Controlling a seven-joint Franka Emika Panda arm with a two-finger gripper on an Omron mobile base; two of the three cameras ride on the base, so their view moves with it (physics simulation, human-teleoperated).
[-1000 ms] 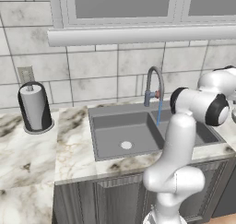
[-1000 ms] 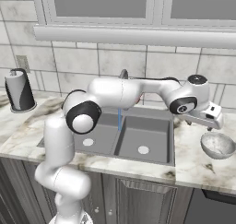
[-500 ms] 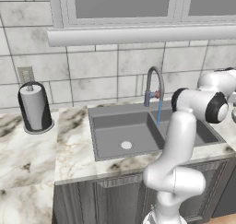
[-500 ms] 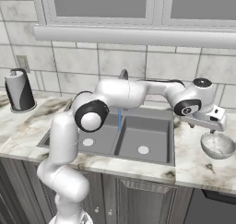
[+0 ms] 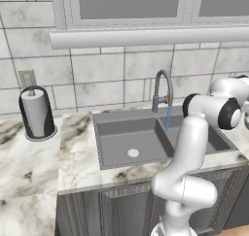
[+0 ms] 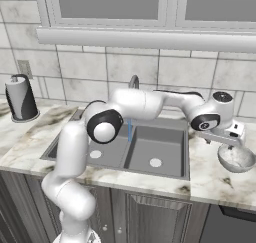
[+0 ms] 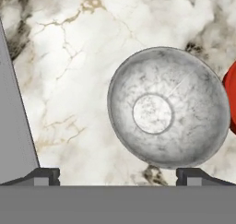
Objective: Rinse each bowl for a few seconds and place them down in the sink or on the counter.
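arm nearer grey bowl (image 7: 168, 107) than before; fingers (image 7: 45, 176) wide apart

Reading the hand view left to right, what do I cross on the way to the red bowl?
Sink edge → bare marble counter → grey mottled bowl → red bowl, a sliver at the right edge, close beside the grey one.
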